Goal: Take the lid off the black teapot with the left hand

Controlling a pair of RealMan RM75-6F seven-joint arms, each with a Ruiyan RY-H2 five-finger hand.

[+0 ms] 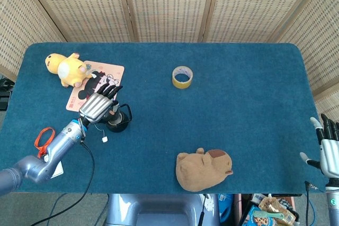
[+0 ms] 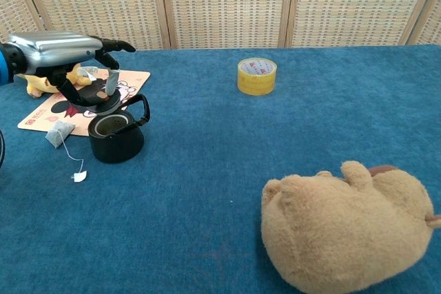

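The black teapot (image 2: pixel 116 137) stands at the left of the blue table, its mouth uncovered and its handle pointing right. My left hand (image 2: pixel 65 51) hovers just above and to its left, pinching the black lid (image 2: pixel 97 105) between its fingertips, clear of the pot's rim. From overhead the left hand (image 1: pixel 98 107) covers the lid, with the teapot (image 1: pixel 117 124) showing at its right. A tea bag (image 2: pixel 58 133) lies beside the pot, its string trailing to a small tag (image 2: pixel 79 176). My right hand (image 1: pixel 329 152) hangs off the table's right edge, fingers apart, holding nothing.
A cartoon card (image 1: pixel 96 84) and a yellow plush (image 1: pixel 66 67) lie behind the teapot. A yellow tape roll (image 2: pixel 256 76) sits mid-table at the back. A brown plush (image 2: pixel 348 228) lies near the front edge. An orange loop (image 1: pixel 45 138) is by my left forearm.
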